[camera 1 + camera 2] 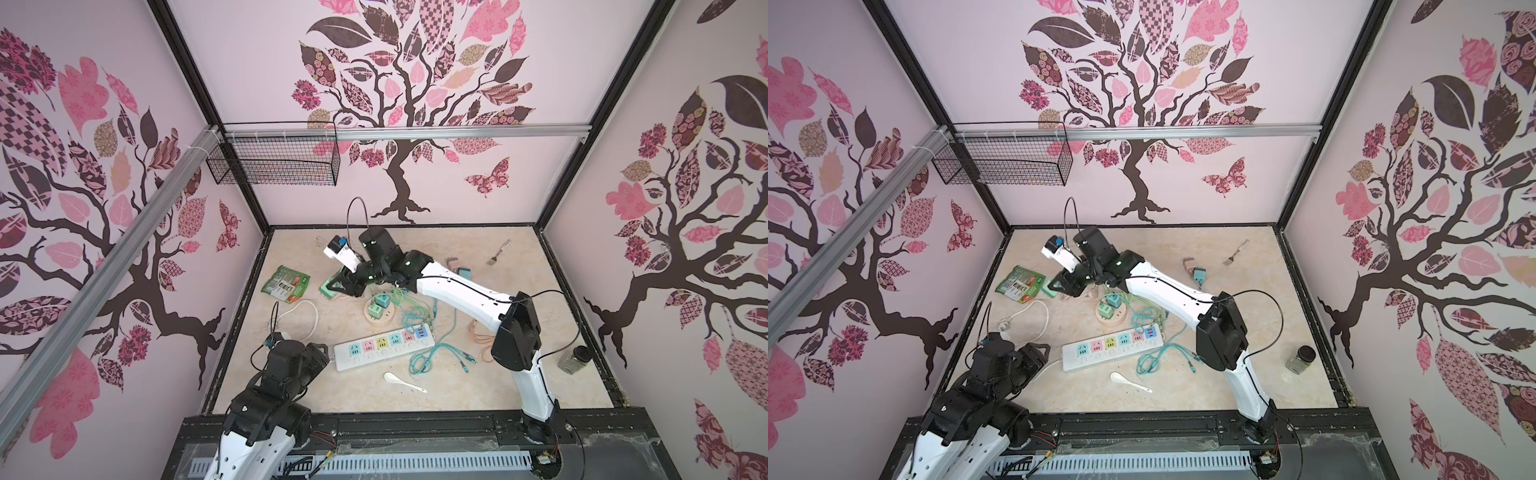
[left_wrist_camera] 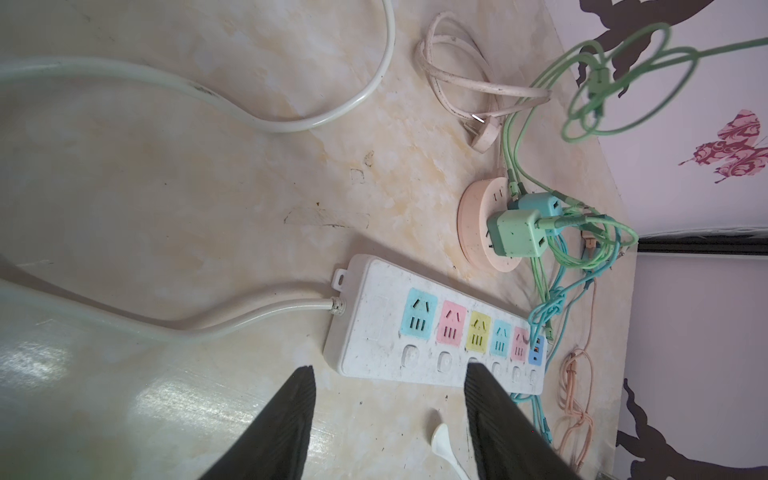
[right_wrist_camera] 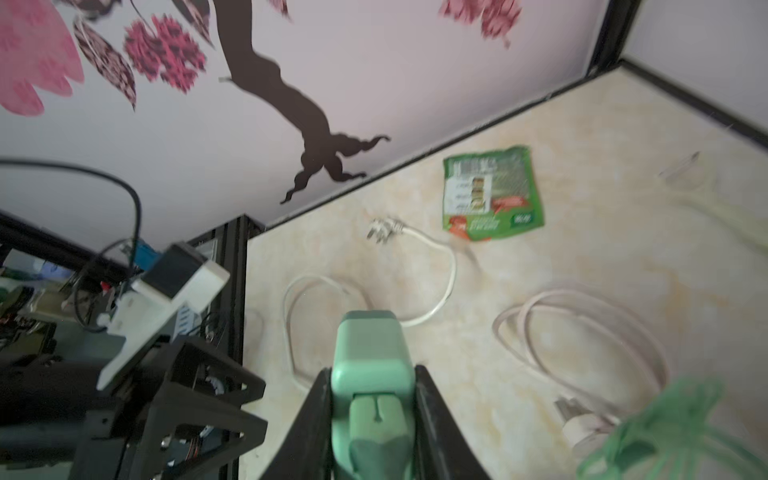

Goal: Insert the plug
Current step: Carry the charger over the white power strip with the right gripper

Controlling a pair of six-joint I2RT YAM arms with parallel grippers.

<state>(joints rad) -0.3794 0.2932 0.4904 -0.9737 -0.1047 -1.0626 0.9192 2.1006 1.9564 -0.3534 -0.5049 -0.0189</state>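
Right gripper (image 3: 372,374), clamping the plug (image 3: 370,345) beyond the strip (image 1: 384,347), should square prongs over a socket; left gripper (image 2: 390,370) gapes empty beside it.

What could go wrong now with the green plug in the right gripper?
The green cable trailing from the green plug in the right gripper joins a tangle with teal cables by the power strip; it may snag. The left gripper is open near the strip, not holding it; insertion force might shift it.
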